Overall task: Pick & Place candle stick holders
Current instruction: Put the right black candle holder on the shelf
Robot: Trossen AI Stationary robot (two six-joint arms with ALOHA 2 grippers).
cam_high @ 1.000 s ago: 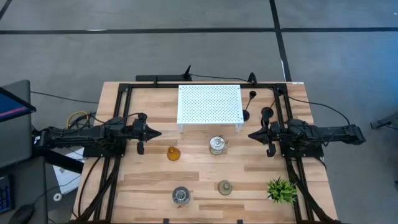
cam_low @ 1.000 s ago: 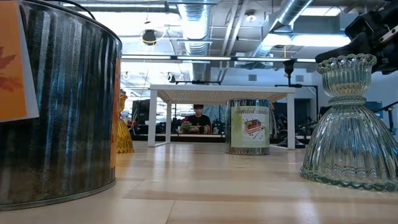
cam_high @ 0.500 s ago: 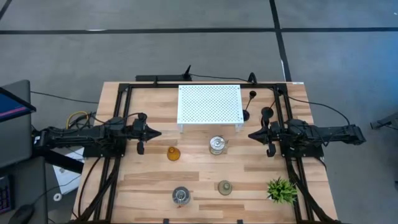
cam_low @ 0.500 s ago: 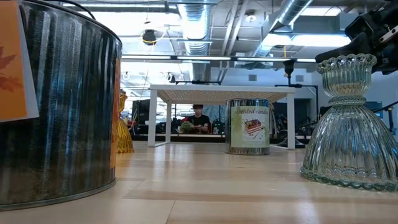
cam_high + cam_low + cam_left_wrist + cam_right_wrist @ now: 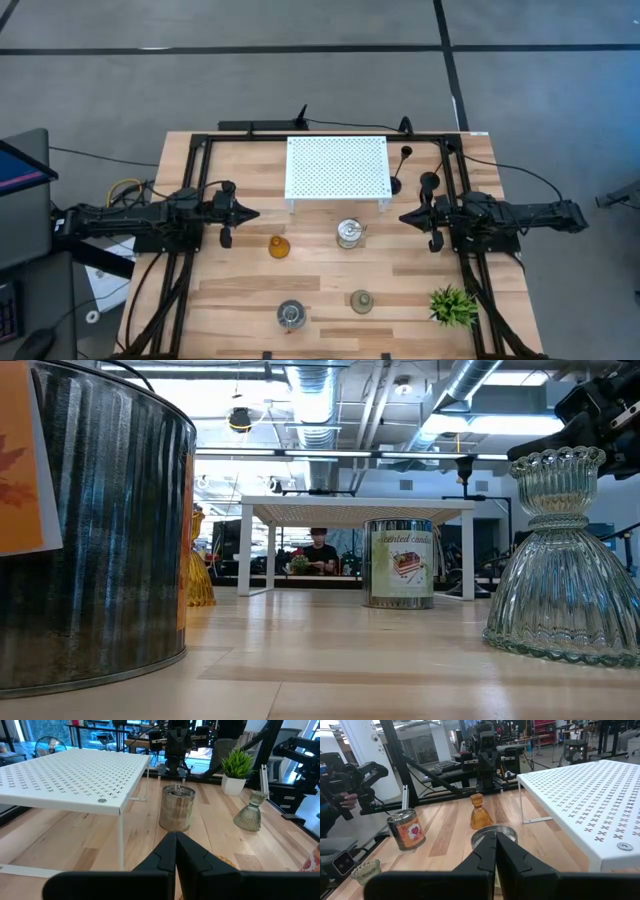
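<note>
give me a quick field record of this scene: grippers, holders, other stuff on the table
left gripper: shut, empty, hovering at the table's left side
right gripper: shut, empty, hovering at the table's right side
amber holder: upright, in front of the stand's left end
silvery tins: centre tin in front of the stand, front tin near the front edge
grey-green holder: right of the front tin
black holders: two, right of the stand
white perforated stand: rear centre, nothing on top
plant: front right corner

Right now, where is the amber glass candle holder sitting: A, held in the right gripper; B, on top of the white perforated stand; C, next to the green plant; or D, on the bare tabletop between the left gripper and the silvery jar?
D: in the high view the amber holder stands on the wooden table, between the left gripper and the silvery jar, clear of the white stand.
</note>
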